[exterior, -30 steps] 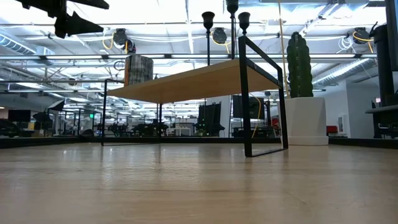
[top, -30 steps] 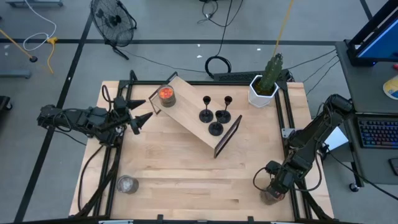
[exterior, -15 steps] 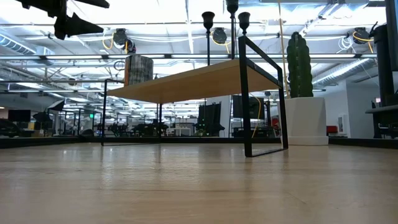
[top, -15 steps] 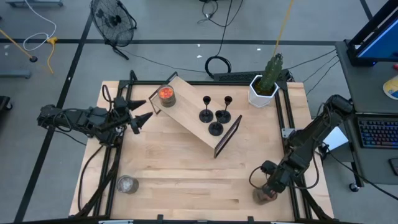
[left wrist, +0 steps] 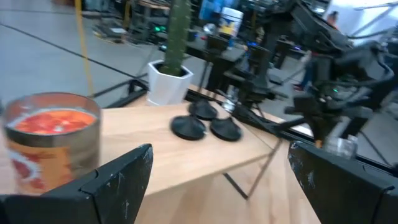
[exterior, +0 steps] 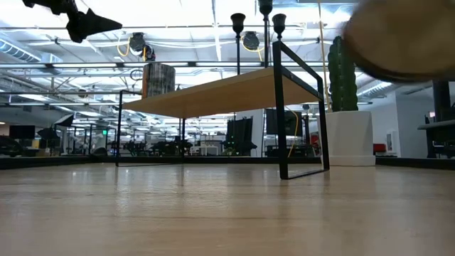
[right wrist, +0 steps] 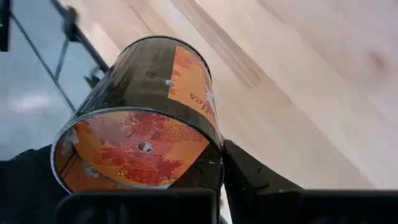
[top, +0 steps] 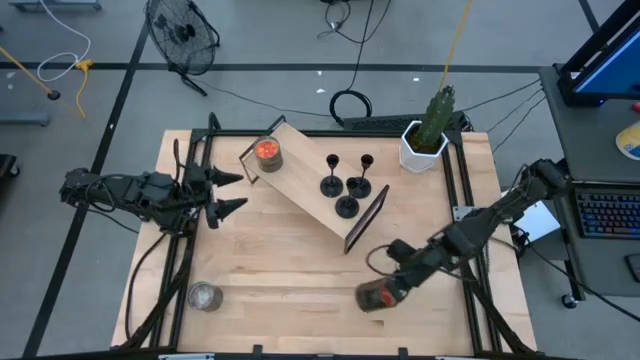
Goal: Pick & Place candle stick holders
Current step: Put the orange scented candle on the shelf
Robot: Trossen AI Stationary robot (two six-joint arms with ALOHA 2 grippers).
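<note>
While candle stick holders sat untouched on small shelf, gripped orange jar in right fingers, tipped, lifted off counter. Held left fingers spread open beside shelf, waiting.

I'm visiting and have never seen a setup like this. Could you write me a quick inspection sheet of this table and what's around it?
Surface: pale wooden table, with a small raised shelf set at an angle.
Job's things: three black candle stick holders on the shelf.
Clutter: orange-filled jar on the shelf; silvery jar at a near corner; potted cactus.
Grippers: left gripper open, hovering beside the shelf; right gripper shut on a glass jar, lifted off the table.
Cables: coiled black cable behind the table.
Surroundings: floor fan, keyboard.
</note>
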